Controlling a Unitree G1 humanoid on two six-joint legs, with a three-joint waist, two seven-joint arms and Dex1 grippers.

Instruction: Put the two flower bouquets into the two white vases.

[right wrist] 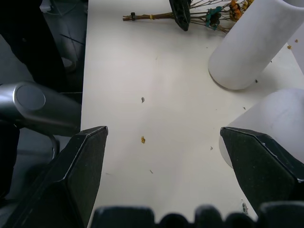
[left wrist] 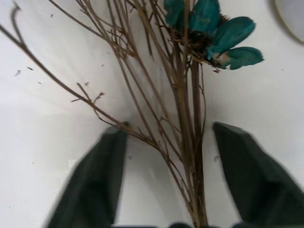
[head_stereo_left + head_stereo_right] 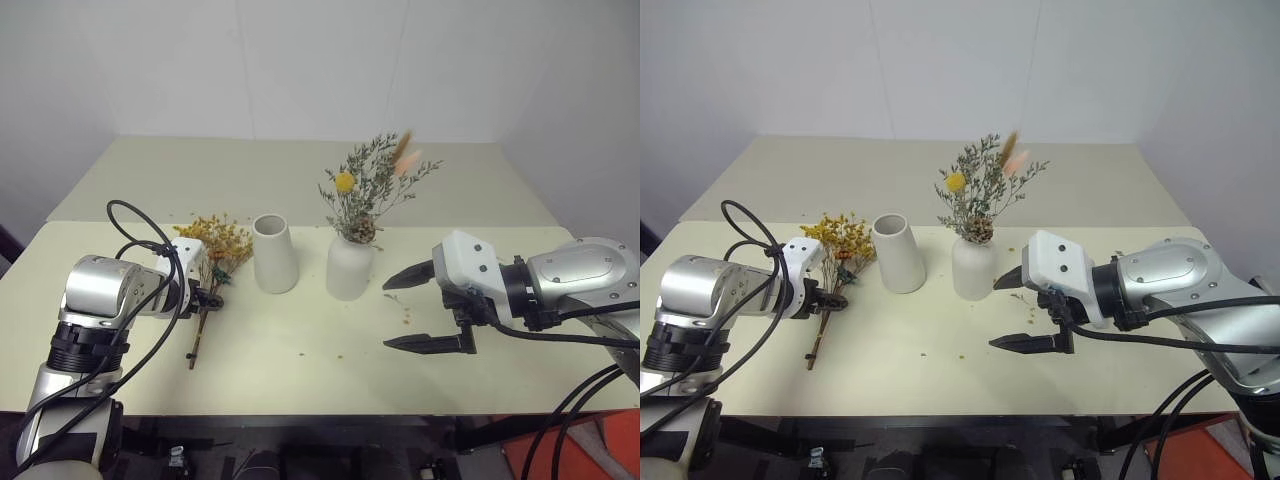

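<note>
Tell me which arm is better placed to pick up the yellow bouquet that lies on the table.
The left. Its gripper is over the yellow bouquet, with fingers on either side of the brown stems. The right gripper hangs open beyond the bottle vase, far from it.

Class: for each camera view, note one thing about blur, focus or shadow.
Left eye view: pinkish plumes look smeared. Left wrist view: brown stems fairly sharp, near fingers soft and out of focus. Right wrist view: fingers crisp; tapered vase throws only a faint shadow on the table.
</note>
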